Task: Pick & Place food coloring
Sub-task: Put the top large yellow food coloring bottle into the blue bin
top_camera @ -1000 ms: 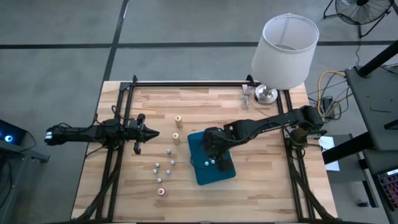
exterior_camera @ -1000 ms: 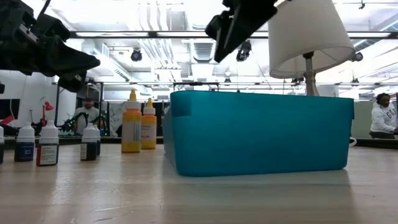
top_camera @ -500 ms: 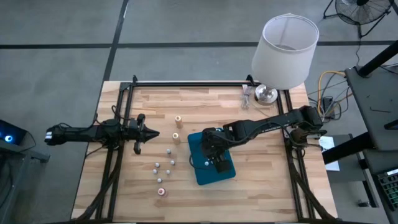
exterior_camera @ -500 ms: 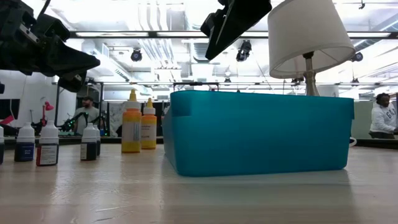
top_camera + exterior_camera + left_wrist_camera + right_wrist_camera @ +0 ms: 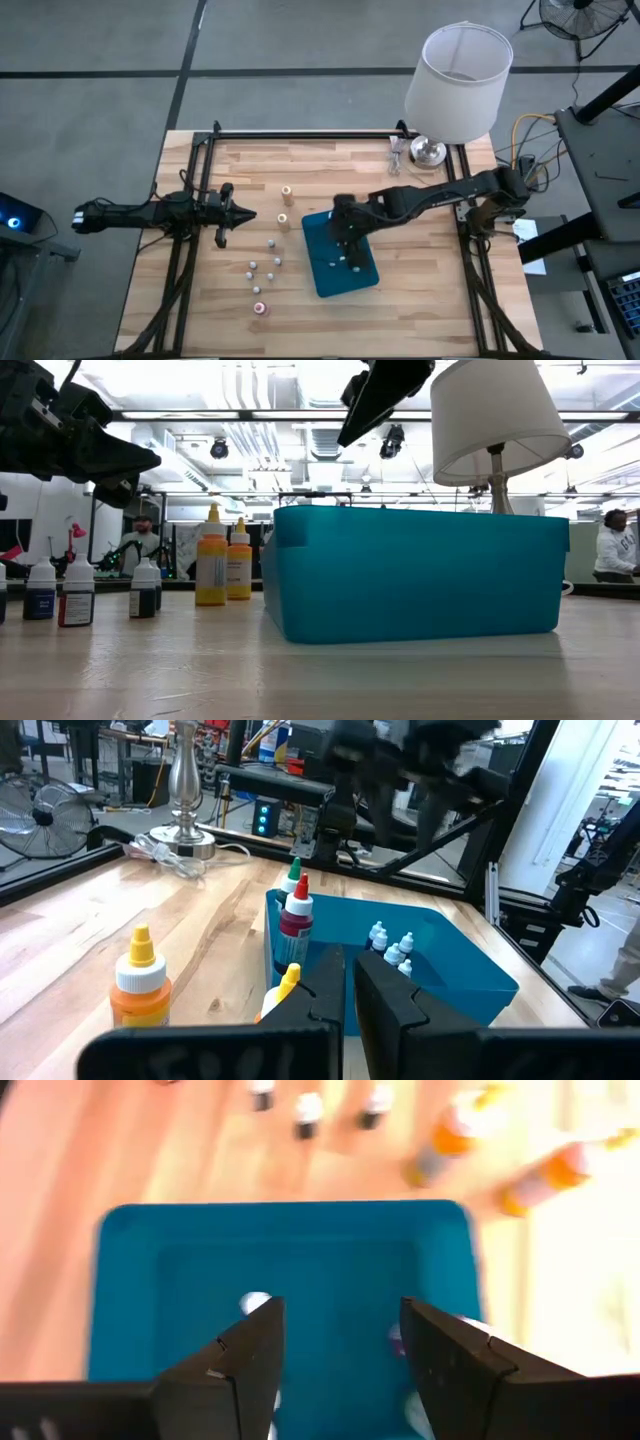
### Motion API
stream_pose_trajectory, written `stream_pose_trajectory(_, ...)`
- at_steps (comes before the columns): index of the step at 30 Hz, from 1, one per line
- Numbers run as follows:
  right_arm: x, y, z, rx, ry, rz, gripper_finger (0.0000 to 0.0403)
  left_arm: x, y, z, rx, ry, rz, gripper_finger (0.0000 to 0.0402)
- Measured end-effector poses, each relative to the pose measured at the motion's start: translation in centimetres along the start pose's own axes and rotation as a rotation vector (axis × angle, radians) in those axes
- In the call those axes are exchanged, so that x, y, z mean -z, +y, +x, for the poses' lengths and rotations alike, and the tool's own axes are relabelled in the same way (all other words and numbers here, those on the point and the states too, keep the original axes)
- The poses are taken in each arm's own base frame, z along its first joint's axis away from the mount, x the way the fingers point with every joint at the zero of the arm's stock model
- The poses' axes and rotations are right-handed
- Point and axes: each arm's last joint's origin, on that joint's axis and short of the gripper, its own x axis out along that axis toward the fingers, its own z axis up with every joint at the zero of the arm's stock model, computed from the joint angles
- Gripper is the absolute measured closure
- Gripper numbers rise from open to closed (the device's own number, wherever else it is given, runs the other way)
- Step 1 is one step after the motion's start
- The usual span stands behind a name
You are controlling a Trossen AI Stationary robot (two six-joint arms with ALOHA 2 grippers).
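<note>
The food coloring bottles stand upright on the wooden table: two orange-topped ones (image 5: 285,206), several small white-capped ones (image 5: 266,268) and a magenta-topped one (image 5: 260,308). A few more white-capped bottles (image 5: 344,265) stand inside the teal tray (image 5: 322,285). My right gripper (image 5: 340,1342) hovers open above the tray (image 5: 200,1250) with nothing between its fingers. My left gripper (image 5: 240,215) is shut, pointing level at the table's left side, apart from the bottles.
A lamp with a white shade (image 5: 458,82) and a metal base (image 5: 429,152) stands at the table's far right corner. Black frame rails (image 5: 300,134) run along the far and side edges. People show in the room beyond the table (image 5: 612,545).
My right gripper has risen above the teal tray and drawn slightly toward the table's far edge, tipping a little. The bottles in the tray that it covered now show below it.
</note>
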Motion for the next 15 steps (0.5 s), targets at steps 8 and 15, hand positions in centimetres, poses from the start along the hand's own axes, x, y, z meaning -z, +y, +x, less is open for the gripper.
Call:
stream_pose_trajectory(8, 3.2, -1.2, -2.3, 0.071, -0.051, 0.108, 0.0222, 0.0, 0.0, 0.0, 0.0, 0.0, 0.0, 0.0402)
stream_pose_trajectory(15, 6.7, -1.6, -3.6, 0.098, -0.086, 0.19, 0.0263, 0.0, 0.0, 0.0, 0.0, 0.0, 0.0, 0.0402)
